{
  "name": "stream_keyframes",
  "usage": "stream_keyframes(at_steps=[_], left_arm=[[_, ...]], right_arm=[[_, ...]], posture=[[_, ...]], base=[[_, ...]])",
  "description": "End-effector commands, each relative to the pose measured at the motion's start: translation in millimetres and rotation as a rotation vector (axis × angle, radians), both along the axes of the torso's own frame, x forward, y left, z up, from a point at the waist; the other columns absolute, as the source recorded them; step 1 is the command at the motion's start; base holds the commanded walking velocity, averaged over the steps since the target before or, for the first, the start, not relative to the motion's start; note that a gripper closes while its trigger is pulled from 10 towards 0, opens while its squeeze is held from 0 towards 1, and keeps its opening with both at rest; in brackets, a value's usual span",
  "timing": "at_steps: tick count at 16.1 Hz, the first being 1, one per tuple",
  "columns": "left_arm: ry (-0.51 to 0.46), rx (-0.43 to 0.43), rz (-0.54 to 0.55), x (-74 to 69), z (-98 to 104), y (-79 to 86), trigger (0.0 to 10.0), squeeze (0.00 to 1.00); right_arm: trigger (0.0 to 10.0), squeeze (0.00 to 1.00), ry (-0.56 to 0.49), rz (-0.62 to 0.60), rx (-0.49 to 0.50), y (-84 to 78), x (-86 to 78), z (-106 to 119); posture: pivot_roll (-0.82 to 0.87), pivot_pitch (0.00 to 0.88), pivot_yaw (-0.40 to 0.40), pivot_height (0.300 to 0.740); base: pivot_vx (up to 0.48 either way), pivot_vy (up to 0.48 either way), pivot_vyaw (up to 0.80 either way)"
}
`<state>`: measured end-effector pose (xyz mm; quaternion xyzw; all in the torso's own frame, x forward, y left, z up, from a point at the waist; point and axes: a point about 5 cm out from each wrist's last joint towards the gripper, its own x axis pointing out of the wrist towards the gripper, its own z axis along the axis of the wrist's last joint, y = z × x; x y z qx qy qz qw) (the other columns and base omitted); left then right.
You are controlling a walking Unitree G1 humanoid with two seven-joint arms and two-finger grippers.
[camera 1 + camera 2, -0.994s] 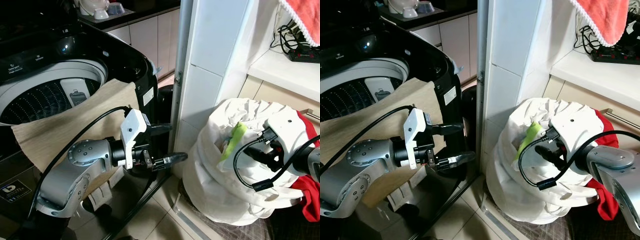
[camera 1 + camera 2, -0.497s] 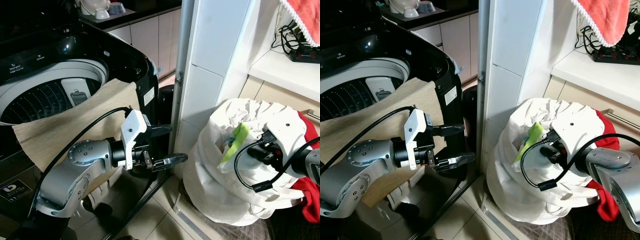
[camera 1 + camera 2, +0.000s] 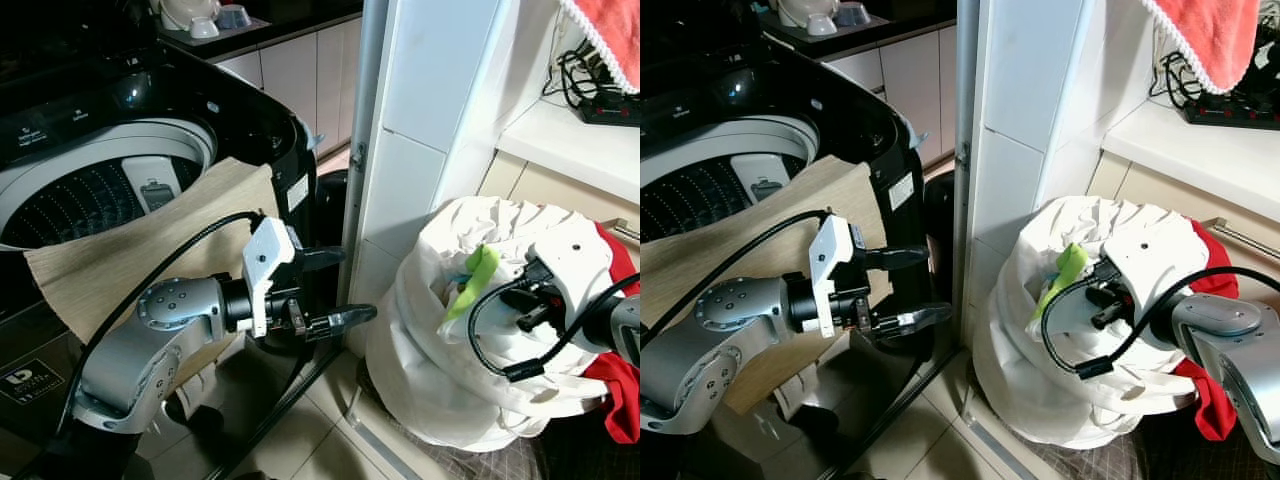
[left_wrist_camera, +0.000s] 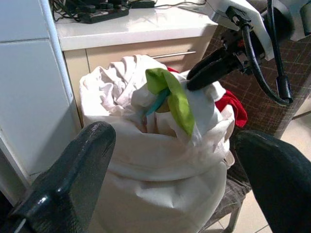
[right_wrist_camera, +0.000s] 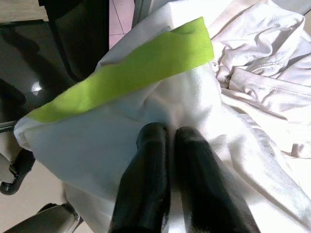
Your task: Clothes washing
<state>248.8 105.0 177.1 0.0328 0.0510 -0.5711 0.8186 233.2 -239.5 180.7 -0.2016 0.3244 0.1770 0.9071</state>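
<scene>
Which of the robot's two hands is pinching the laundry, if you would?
The right hand, shut on the white garment atop the bag; the left hand hangs open beside the washer.

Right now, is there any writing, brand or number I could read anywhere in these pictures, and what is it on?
Washing machine control panel: small white print, too blurred to read.
Sticker on the machine's front: a white logo and tiny text, unreadable.
White label on the machine's side: too small to read.
Nothing legible anywhere else.

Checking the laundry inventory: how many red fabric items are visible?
2: a red garment behind the white laundry bag, and a coral white-trimmed towel hanging above the counter. Others may be hidden inside the bag.
</scene>
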Motion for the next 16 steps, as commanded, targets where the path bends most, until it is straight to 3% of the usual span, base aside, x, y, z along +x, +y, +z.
stream_keyframes(at_steps=[1,9,12,14,15,16], left_arm=[[-0.015,-0.004,-0.008,-0.4,4,-1.9,10.0,0.00],[-0.029,-0.011,0.011,2.5,6,-0.9,10.0,0.00],[-0.072,-0.039,0.057,8.6,12,-1.1,10.0,0.00],[-0.101,-0.094,0.135,19.8,20,-2.0,10.0,0.00],[-0.108,-0.109,0.154,22.5,23,-2.4,10.0,0.00],[-0.157,-0.175,0.215,32.0,34,-4.5,10.0,0.00]], right_arm=[[0.0,0.00,-0.038,-0.015,-0.007,-4.2,2.9,7],[0.0,0.00,-0.166,-0.027,0.265,0.2,11.9,31],[0.0,0.00,-0.395,-0.067,0.405,-3.9,25.0,72],[0.0,0.00,-0.702,-0.085,0.609,-9.6,35.2,134],[0.0,0.00,-0.741,-0.079,0.637,-9.9,35.6,143],[0.0,0.00,-0.887,-0.028,0.699,-8.4,34.7,179]], posture=[[-0.18,0.004,0.022,0.740],[-0.18,0.000,0.024,0.740],[-0.18,0.000,0.028,0.740],[-0.19,0.000,0.035,0.740],[-0.19,0.000,0.035,0.740],[-0.19,0.000,0.035,0.740]], base=[[0.000,0.000,0.00],[0.000,0.000,0.00],[0.000,0.000,0.00],[0.000,0.000,0.00],[0.000,0.000,0.00],[0.000,0.000,0.00]])
